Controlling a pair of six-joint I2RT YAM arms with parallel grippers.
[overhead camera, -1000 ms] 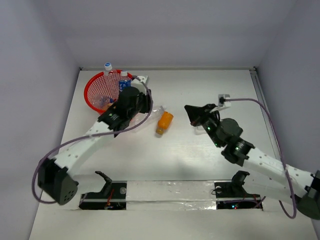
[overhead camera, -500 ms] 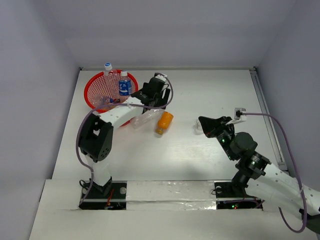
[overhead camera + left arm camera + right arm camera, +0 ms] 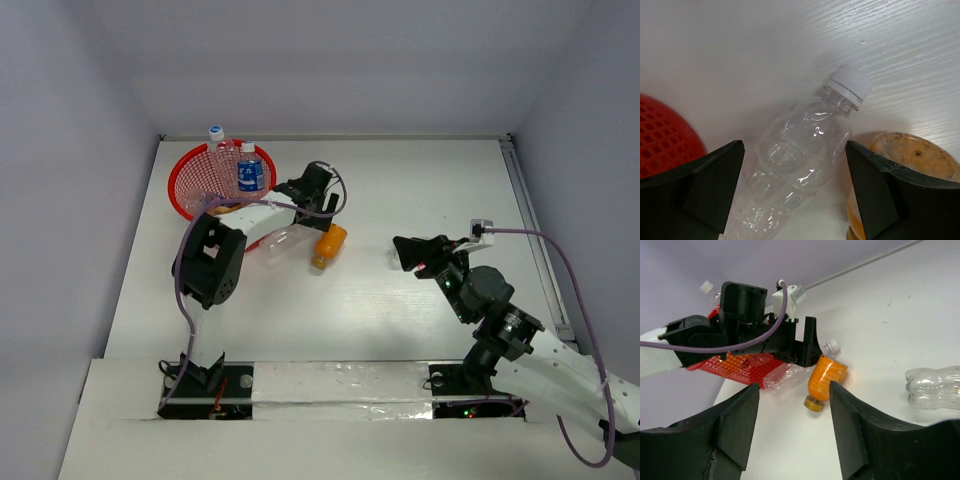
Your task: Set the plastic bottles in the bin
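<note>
The red mesh bin (image 3: 188, 190) stands at the far left and holds two upright plastic bottles, one white-capped (image 3: 217, 140) and one blue-labelled (image 3: 250, 172). A plain clear bottle (image 3: 800, 165) lies on the table beside the bin (image 3: 665, 137). My left gripper (image 3: 794, 150) is open and straddles it without touching. An orange bottle (image 3: 328, 246) lies right of it, cap toward me. My right gripper (image 3: 794, 385) is open and empty, apart from the orange bottle (image 3: 826, 379) and pointed at it. Another clear bottle (image 3: 935, 387) lies at that view's right edge.
The left arm (image 3: 215, 265) folds back over the left side of the table, its cable looping beside the bin. The right arm (image 3: 520, 335) stretches in from the near right. White walls close off the table's back and sides.
The left gripper moved right from the bin side to over the clear bottle and opened. The right gripper drew back toward the near right and opened.
</note>
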